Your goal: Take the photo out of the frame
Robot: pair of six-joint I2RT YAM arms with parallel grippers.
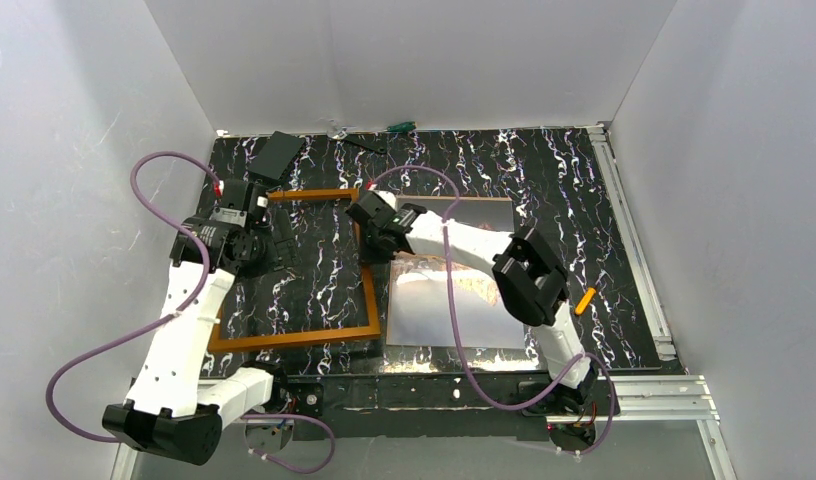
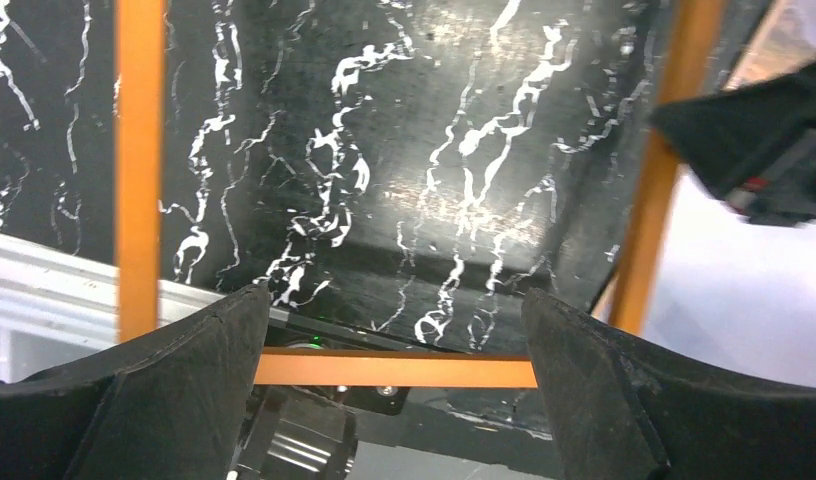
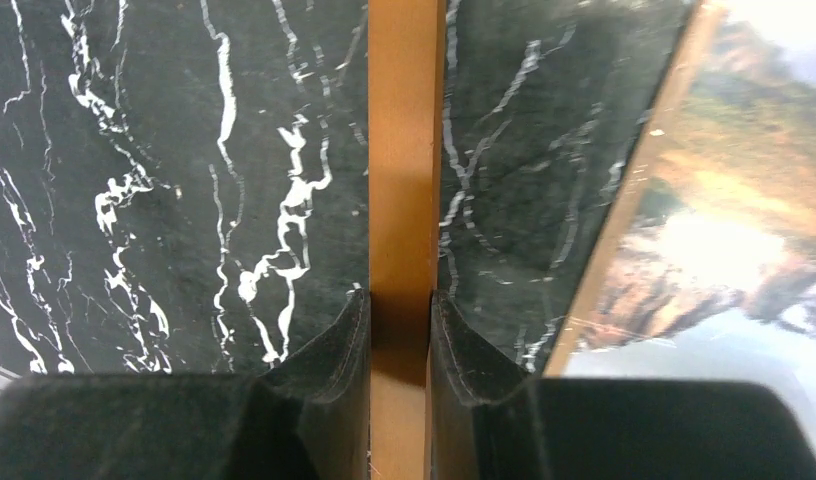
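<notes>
**Right claw pinches the frame rail; photo lies free beside it**

The right claw (image 3: 399, 300) is clamped on one narrow rail of the frame (image 1: 294, 338). Its two dark fingers (image 3: 344, 350) press the orange-brown wood from either side, and the rail runs straight ahead from between them. To the right of this claw, just beside the gripped rail but apart from it, lies the photo (image 1: 424, 315). It is outside the border with its picture side up, showing an orange-brown mountain and its pale reflection. A strip of the black, white-veined table (image 1: 544, 200) shows between the rail and the print's edge. To the claw's left, the same marbled surface fills the opening of the border.

The left claw (image 2: 394, 305) hangs over the frame's opening with its jaws spread wide, holding nothing. In its own view one rail crosses behind the fingertips, and two more run ahead on either side. I cannot tell whether the frame lies flat or is raised.

Past the photo, well to the right of the right claw, sits a small orange stick (image 1: 584, 301). Beyond the left claw, at the table's far edge, lies a flat black slab (image 1: 279, 155). A green-handled tool (image 1: 402, 127) lies farther along that edge. Any markings on the arms are too small to read.
</notes>
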